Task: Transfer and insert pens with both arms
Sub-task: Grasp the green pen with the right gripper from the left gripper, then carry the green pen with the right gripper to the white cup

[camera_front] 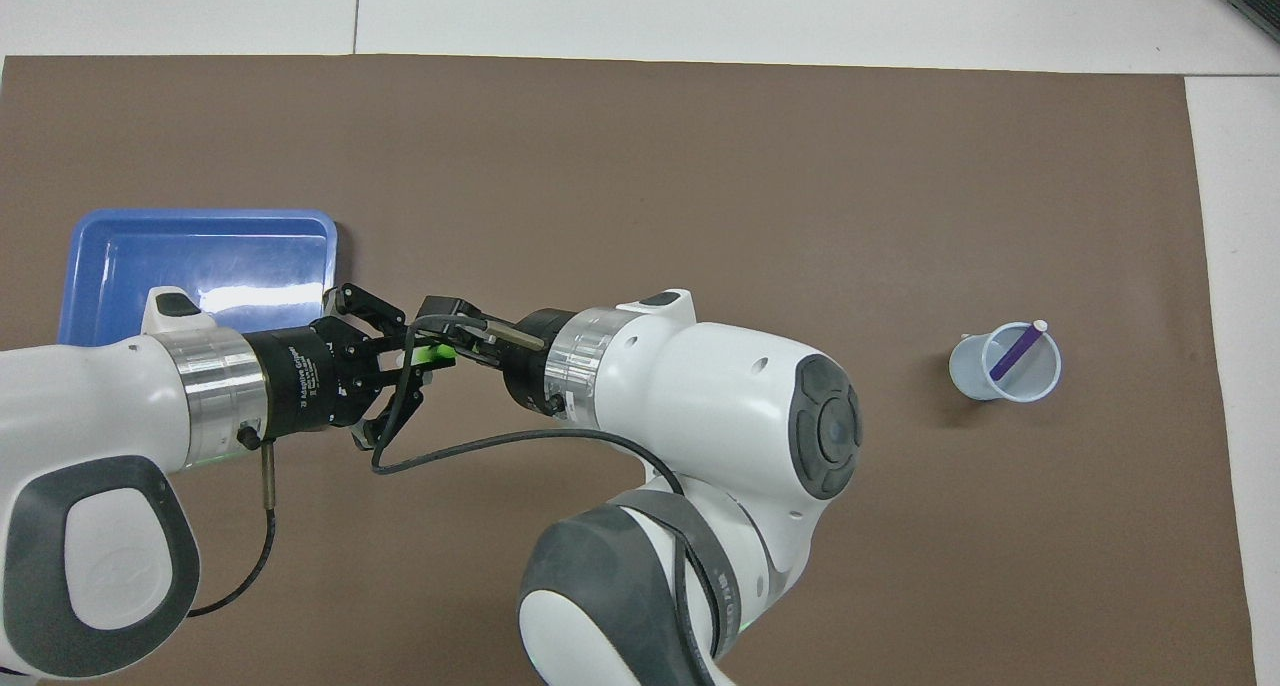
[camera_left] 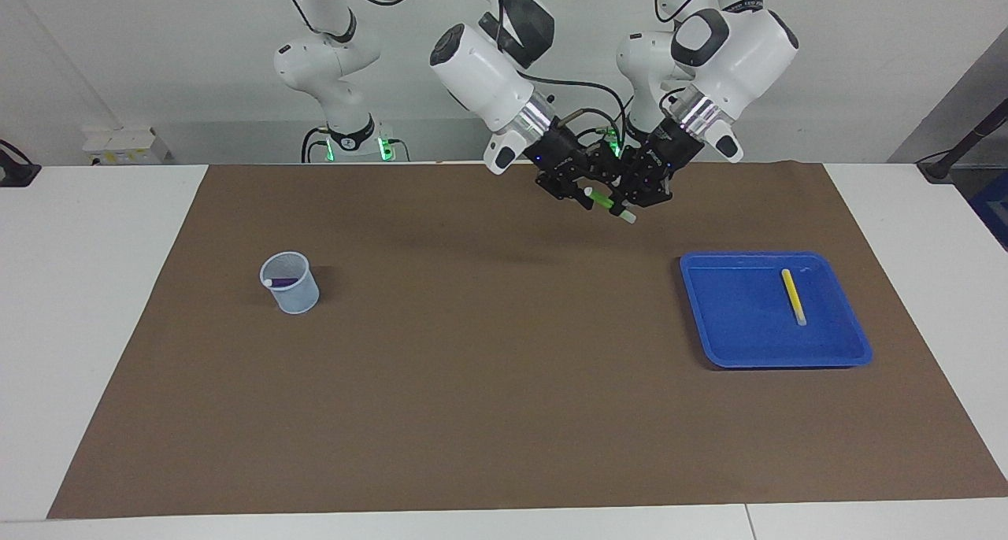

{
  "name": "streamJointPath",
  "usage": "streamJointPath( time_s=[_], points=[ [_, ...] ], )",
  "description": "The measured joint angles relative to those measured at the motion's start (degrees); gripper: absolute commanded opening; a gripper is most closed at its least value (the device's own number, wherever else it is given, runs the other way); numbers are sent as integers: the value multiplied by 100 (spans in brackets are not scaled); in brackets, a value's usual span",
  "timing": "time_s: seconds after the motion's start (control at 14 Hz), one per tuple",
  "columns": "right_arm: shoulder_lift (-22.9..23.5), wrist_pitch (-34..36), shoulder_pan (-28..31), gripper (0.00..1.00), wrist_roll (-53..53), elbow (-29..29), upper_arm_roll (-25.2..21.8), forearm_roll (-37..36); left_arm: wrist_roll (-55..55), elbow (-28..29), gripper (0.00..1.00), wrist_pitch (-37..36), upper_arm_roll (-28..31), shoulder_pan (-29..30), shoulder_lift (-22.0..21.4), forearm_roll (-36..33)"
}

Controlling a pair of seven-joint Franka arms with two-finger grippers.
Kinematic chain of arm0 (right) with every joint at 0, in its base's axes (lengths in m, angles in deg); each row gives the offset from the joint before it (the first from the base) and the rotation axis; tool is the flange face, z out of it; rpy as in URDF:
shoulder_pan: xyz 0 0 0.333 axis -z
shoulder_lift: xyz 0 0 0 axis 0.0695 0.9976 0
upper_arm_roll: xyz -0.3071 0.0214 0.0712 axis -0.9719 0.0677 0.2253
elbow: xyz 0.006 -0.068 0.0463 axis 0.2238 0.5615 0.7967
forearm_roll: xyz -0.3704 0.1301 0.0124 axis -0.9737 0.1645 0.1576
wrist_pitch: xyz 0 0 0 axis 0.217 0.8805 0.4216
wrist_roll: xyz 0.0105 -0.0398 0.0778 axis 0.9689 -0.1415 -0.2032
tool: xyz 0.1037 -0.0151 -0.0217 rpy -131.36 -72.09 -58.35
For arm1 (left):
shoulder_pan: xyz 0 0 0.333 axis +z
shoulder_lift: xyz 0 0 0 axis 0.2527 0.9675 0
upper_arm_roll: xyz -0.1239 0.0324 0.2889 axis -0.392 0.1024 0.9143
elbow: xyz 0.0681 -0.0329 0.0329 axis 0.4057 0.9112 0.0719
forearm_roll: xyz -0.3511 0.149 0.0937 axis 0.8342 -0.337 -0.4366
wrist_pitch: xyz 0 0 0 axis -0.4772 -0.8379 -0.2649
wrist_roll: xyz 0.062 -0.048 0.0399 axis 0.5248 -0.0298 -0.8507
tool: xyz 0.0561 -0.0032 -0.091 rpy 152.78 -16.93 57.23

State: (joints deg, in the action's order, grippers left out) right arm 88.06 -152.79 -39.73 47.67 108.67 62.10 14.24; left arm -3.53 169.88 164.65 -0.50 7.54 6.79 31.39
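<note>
Going across the facing view from the right arm's end of the table: the pale mesh pen cup [camera_left: 290, 282] sits on the brown mat [camera_left: 504, 414] with the short purple marker pen [camera_left: 281, 281] already leaning inside it. Up in the air over the mat's robot-side edge, the black right gripper [camera_left: 580, 194] has its fingers round the pale-capped end of the slim green marker pen [camera_left: 605, 204], but I can't tell if they've actually clamped yet. The black left gripper [camera_left: 630, 201] is clamped shut on that same pen. Then there's the shallow blue plastic tray [camera_left: 858, 356] toward the left arm's end, with the thin yellow marker pen [camera_left: 793, 296] lying flat in it.

What could go wrong, I'd guess: it's a mid-air handover, so if the left gripper lets go before the right one bites, the pen drops onto the mat. A grab that close to the end could also let it pivot.

The green pen hangs tilted, bright green barrel with translucent whitish tips.
</note>
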Motion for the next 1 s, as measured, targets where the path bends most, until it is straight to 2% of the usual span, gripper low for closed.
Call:
streamJointPath(
  time_s=[0.21,0.36,0.86,0.93,1.0],
  points=[
    [11,1,-10,27,0,3,0,0,-7,1,0,0,0,0,-5,0],
    [21,2,-9,0,0,5,0,0,-8,2,0,0,0,0,-5,0],
    [28,25,-1,0,0,26,-10,0,-3,6,0,29,35,0,-23,-5],
    [28,25,0,0,0,25,-11,0,-4,6,11,35,33,0,-23,-5],
    [28,25,1,0,0,24,-11,0,-4,6,45,42,30,0,-23,-5]
  ],
)
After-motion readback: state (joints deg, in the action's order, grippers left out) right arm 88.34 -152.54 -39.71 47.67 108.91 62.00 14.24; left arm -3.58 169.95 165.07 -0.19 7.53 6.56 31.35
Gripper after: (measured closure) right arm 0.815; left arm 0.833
